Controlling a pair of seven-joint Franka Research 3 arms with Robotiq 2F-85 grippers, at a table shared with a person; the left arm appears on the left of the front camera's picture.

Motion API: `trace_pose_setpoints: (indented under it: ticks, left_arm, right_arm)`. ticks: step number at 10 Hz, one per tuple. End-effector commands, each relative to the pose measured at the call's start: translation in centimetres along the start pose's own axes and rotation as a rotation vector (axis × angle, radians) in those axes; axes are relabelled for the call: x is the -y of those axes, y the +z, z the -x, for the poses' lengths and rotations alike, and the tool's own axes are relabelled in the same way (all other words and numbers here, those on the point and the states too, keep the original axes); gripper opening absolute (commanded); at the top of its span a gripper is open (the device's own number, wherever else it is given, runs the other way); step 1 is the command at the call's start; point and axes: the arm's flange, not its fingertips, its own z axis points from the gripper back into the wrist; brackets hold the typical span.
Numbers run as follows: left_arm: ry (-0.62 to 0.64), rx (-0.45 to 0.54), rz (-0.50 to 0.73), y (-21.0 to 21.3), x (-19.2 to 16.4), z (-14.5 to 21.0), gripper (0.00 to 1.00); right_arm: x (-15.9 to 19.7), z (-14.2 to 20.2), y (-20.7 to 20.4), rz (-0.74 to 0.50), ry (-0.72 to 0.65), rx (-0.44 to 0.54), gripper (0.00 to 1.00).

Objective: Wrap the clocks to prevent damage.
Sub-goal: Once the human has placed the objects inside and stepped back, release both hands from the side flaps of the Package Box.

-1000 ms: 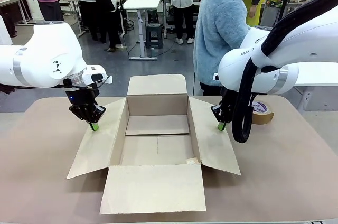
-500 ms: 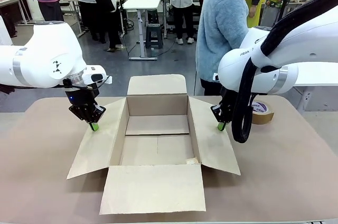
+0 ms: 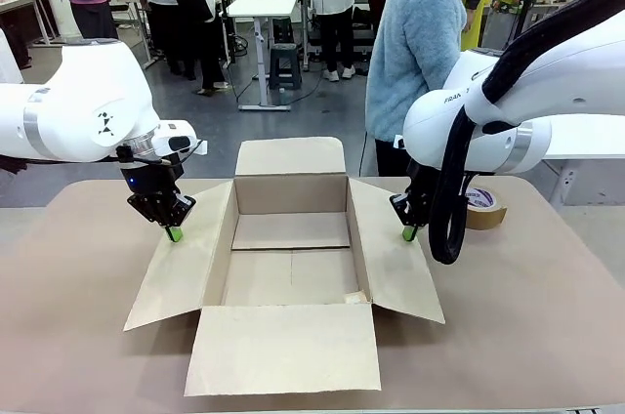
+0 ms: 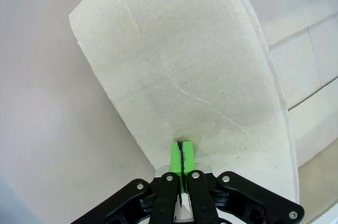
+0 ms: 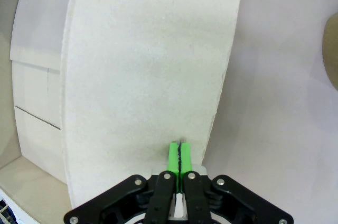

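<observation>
The clocks are out of view. An open brown cardboard box (image 3: 291,195) stands mid-table, its inside bare. My left gripper (image 3: 174,233) is shut, green tips touching the box's left flap (image 3: 182,268) near its upper outer edge. In the left wrist view the shut gripper (image 4: 181,153) meets that flap (image 4: 179,65) at its near edge. My right gripper (image 3: 408,233) is shut too, tips against the right flap (image 3: 395,268). The right wrist view shows the closed gripper (image 5: 180,155) at the near edge of that flap (image 5: 148,65). Nothing sits between either pair of pads.
A brown tape roll (image 3: 485,207) lies on the table behind my right arm, its edge also in the right wrist view (image 5: 331,49). A person in a light blue fleece (image 3: 420,53) stands at the far side. The box's front flap (image 3: 283,348) lies flat toward me.
The person at the far side has shifted slightly to the right. Both arms and the box have stayed still.
</observation>
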Motion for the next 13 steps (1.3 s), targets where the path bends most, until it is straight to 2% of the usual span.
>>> trace_pose_setpoints:
  ticks: [1,13]
  left_arm:
    - [0.000,-0.007,-0.004,0.06,-0.17,0.03,0.00]
    - [0.000,-0.007,-0.004,0.06,-0.17,0.03,0.00]
  right_arm:
    - [-0.08,0.10,0.15,0.000,-0.004,0.000,0.01]
    - [-0.08,0.10,0.15,0.000,-0.004,0.000,0.01]
